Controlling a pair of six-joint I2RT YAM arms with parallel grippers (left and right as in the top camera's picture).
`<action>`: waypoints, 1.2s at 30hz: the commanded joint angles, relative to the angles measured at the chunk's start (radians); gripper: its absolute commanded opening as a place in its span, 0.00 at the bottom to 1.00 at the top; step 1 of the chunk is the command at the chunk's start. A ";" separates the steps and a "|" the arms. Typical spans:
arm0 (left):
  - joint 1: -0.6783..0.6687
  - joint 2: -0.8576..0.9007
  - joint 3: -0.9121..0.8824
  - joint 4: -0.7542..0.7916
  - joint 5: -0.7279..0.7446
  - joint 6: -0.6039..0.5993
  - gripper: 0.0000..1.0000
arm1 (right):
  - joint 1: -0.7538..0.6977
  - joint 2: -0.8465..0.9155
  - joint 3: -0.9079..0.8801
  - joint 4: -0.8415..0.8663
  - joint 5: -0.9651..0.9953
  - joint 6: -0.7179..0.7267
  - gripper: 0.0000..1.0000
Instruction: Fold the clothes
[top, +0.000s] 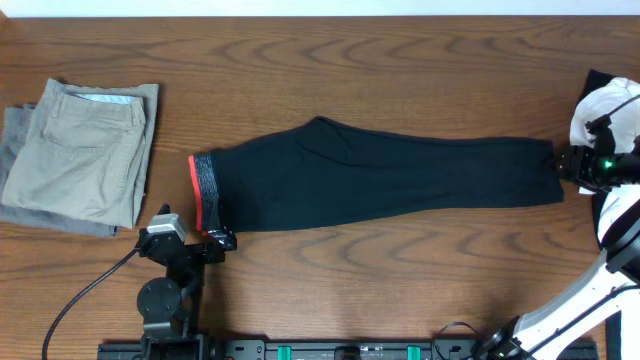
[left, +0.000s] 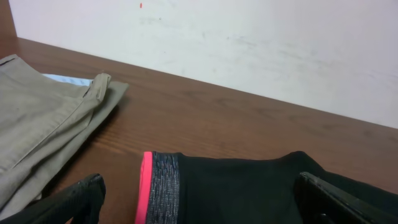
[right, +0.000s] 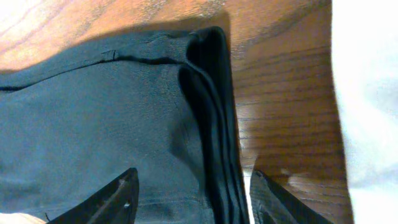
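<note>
The black pants (top: 380, 180) lie flat across the counter (top: 400, 60), soft, light and likely limp, best pinched at the waistband (left: 163, 186) corner, where the left gripper (top: 213, 238) stands wide, and the cuffs (right: 214, 124), which the half-spread right gripper (right: 196, 202) straddles without pinching.

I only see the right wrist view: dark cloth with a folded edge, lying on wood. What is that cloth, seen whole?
Observer: Long black pants, laid flat across the table; you see the ankle end.
Operator: What's at the other end?
Observer: A grey waistband edged in red-orange.
Operator: Is anything holding that end?
Observer: No; the left gripper is open at the waistband's corner, gripping nothing.
</note>
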 joint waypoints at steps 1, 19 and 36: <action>-0.004 -0.007 -0.020 -0.029 0.010 0.009 0.98 | 0.003 0.166 -0.130 0.011 0.240 0.003 0.55; -0.004 -0.007 -0.020 -0.030 0.010 0.010 0.98 | 0.006 0.166 -0.172 0.056 0.226 0.013 0.09; -0.004 -0.007 -0.020 -0.029 0.010 0.010 0.98 | 0.005 0.105 -0.007 -0.004 0.375 0.223 0.01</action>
